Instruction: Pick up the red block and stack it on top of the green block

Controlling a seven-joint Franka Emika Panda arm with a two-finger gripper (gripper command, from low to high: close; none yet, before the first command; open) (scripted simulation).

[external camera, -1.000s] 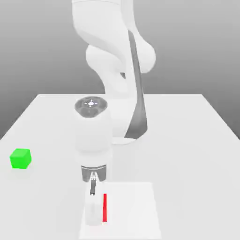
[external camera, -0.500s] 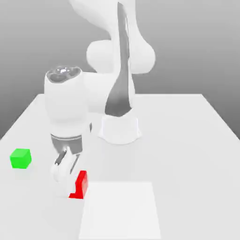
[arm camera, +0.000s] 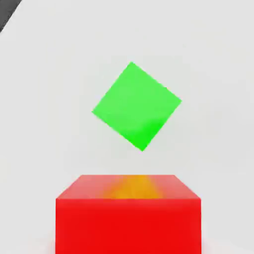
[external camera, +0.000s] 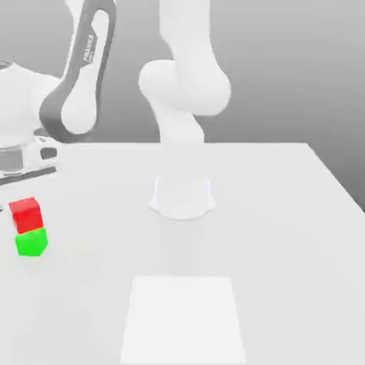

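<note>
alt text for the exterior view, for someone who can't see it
A red block is held in the air, not yet over a green block at the exterior view's left edge of a white table. The white robot arm bends from its central base toward them.

red block (external camera: 26,214): matte, smooth; green block (external camera: 31,242): matte, smooth; table (external camera: 271,235): matte white

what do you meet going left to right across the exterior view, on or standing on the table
green block at the far left, with the red block held in the air near it -> robot base near the middle -> pale square patch shares the middle, nearer the camera, so its order against the base is unclear
</note>
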